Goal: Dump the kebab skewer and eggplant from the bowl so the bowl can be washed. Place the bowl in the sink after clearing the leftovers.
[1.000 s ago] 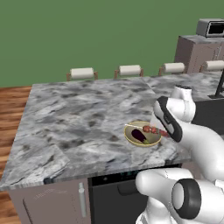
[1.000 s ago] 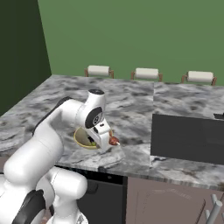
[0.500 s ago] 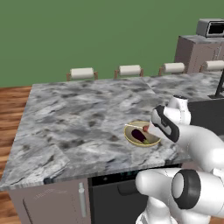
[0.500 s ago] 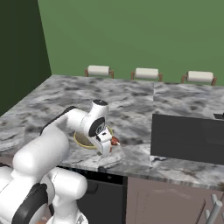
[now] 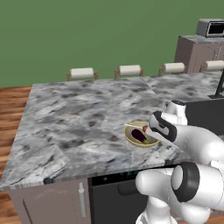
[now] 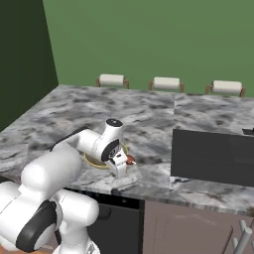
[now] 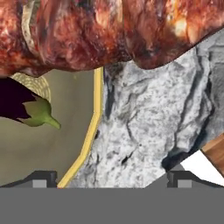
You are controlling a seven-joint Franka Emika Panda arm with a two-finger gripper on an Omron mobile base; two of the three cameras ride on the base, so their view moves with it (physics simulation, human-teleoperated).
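Observation:
The olive bowl (image 5: 132, 139) (image 6: 93, 160) (image 7: 48, 144) with its yellow rim rests on the marble counter near the front edge. Inside lie the dark purple eggplant (image 5: 139, 135) (image 7: 17, 103) with a green stem and the kebab skewer (image 5: 133, 127) (image 6: 130, 159) (image 7: 100, 30), whose reddish-brown meat chunks loom close over the hand view. My gripper (image 5: 149, 131) (image 6: 122, 167) (image 7: 111, 180) is low at the bowl's right edge and open. The rim passes between the fingers, one over the bowl, one over the counter. The black sink (image 6: 213, 156) (image 5: 205, 114) lies to the right.
The counter's front edge (image 5: 109, 173) runs close below the bowl, with a dark appliance front under it. Several pale stools (image 5: 82, 72) line the far side. A black faucet (image 5: 218, 89) rises by the sink, and a microwave (image 5: 211, 28) sits at back right.
The hand has come down and forward to the bowl's right rim. Its jaws stayed wide apart. Bowl, skewer and eggplant have not moved.

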